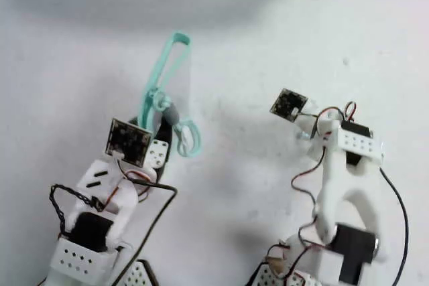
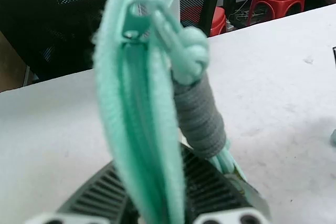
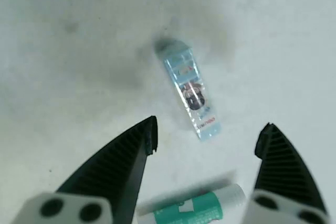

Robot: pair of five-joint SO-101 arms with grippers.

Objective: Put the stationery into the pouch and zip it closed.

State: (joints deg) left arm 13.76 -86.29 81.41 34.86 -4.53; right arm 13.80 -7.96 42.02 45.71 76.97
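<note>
The pouch [image 2: 142, 129] is held on edge, zip side uppermost, pinched at its near end by the left end effector [image 2: 157, 192]. That hold is judged to keep the mouth reachable for loading. Its long axis runs from that end effector toward the far edge of the counter [image 1: 80, 51], with the slider [image 2: 132, 22] part-way along and the pull cord [image 2: 199, 116] drooping back. Well apart, a blue pack [image 3: 190, 90] and a green tube [image 3: 194, 207] lie flat. The right end effector [image 3: 209, 129] is poised over them, spread wide, with the pack lined up in the gap, so a pick-up looks due.
</note>
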